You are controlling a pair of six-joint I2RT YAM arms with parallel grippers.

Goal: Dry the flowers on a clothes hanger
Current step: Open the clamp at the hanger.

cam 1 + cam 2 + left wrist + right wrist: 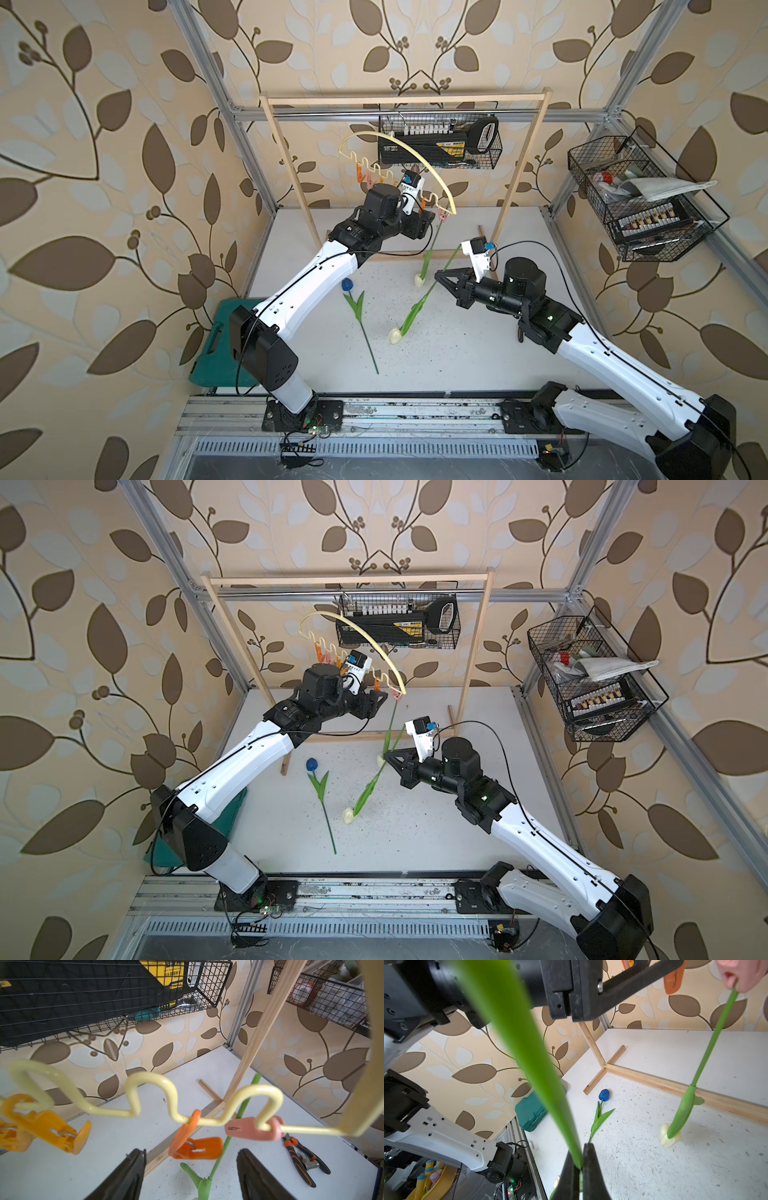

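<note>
The cream-yellow clothes hanger [376,133] [151,1079] hangs from the wooden rack. At its right end a pink peg [249,1129] grips the stem of a white tulip [419,280] [708,1049], which dangles head down. My left gripper [422,219] [191,1151] is open just below the wavy bar, with an orange peg [199,1148] between its jaws, untouched. My right gripper [438,275] [581,1153] is shut on the stem of a second white tulip [395,334], whose head rests near the table. A blue tulip [347,284] [603,1094] lies flat on the table.
The light-wood rack frame [405,99] spans the back, its foot bars on the table. Wire baskets with tools hang on the back wall [440,141] and on the right wall [640,195]. A green case [216,345] sits at the left edge. Orange-handled pliers [301,1159] lie in front of the rack.
</note>
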